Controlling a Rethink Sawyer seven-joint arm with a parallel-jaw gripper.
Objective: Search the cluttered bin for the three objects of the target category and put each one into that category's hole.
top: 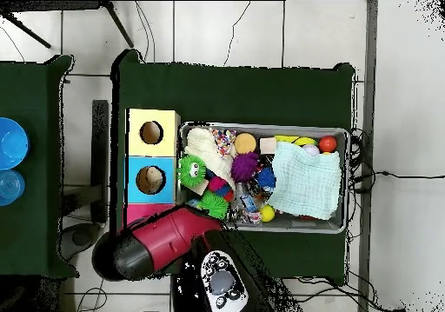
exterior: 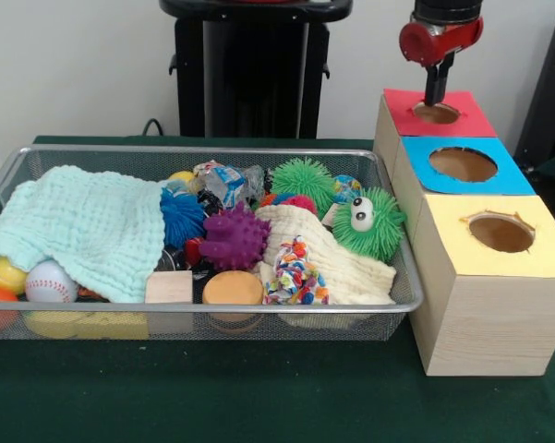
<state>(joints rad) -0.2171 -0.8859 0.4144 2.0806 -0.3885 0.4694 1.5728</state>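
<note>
Silver wire mesh with smooth metal rim for the bin (exterior: 402,221). Crinkly, glossy clear plastic on the packet (exterior: 227,182). Soft waffle-textured cloth, mint (exterior: 88,226); knitted cream cloth (exterior: 346,269). Rubbery spikes on the purple ball (exterior: 234,238) and green puffs (exterior: 303,181). Bare matt pale wood on the boxes (exterior: 480,318), coloured paper tops. Dark matt felt-like worktop (exterior: 259,397).

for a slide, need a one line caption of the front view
Red and black gripper at the red-topped wooden box's hole, beside a silver wire mesh bin of toys.
</note>
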